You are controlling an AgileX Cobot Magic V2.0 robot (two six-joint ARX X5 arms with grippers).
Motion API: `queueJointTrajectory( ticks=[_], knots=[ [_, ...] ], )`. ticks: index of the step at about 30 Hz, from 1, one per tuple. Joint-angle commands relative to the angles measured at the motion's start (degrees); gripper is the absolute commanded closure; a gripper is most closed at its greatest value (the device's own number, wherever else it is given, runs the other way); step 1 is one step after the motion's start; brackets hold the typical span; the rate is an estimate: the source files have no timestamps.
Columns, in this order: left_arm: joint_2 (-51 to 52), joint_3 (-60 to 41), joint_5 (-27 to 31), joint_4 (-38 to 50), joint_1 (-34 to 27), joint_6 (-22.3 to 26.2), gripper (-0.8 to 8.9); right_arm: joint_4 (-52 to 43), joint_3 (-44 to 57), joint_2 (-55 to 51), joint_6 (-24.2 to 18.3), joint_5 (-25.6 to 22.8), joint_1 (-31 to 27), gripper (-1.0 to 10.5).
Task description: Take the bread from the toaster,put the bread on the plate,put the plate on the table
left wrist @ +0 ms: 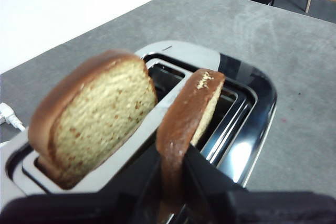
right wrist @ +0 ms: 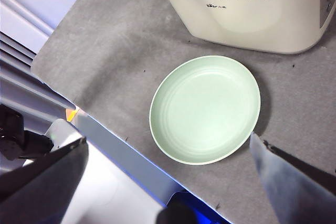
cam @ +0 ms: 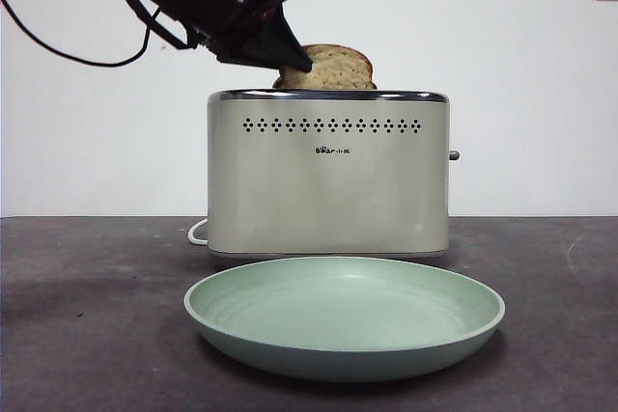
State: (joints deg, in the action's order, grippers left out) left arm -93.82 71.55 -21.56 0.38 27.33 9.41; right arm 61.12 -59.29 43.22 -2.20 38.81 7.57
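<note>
Left claw (left wrist: 172, 182) narrow, pinching the bread (left wrist: 186, 116) edge-on, slice in toaster (cam: 328, 176) slot. Plate (cam: 345, 315) on bench (cam: 87, 315), at toaster's 6 o'clock. Right claw (right wrist: 168, 182) wide off to the side of the plate.

The bread (left wrist: 181, 124), dark-crusted and speckled tan, stands upright in the cream toaster (cam: 328, 176), its domed top poking above the chrome rim. A shallow mint-green plate (cam: 345, 318) lies flat on the dark grey table (cam: 87, 315), just in front of the toaster.
</note>
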Motion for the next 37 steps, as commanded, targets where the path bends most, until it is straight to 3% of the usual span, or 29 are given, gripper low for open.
queueJointTrajectory(
  ticks=[1,9,15,24,32,37],
  knots=[
    [1.9,3.3,-1.0,-1.4,0.4,0.0,8.22,-0.1,-0.1,-0.1,0.0,-0.1,0.2,2.9],
    [6.5,12.5,-0.7,-8.9,0.4,0.0,8.21,-0.2,-0.1,-0.1,0.0,-0.1,0.2,2.9],
    [12.5,16.5,3.6,-15.9,0.4,0.0,8.21,-0.2,-0.1,-0.1,0.0,-0.2,0.2,2.9],
    [26.1,16.5,9.6,-32.0,0.5,0.1,8.19,-1.5,-0.1,0.6,-0.2,-0.2,0.1,2.9],
    [35.6,16.1,10.4,-44.0,3.8,1.2,8.18,-4.7,-0.1,4.3,-0.2,-0.2,0.1,2.9],
    [41.5,10.1,12.7,-46.7,6.2,0.5,8.18,-5.3,-0.1,8.2,-0.2,-0.2,0.2,2.9]
  ],
)
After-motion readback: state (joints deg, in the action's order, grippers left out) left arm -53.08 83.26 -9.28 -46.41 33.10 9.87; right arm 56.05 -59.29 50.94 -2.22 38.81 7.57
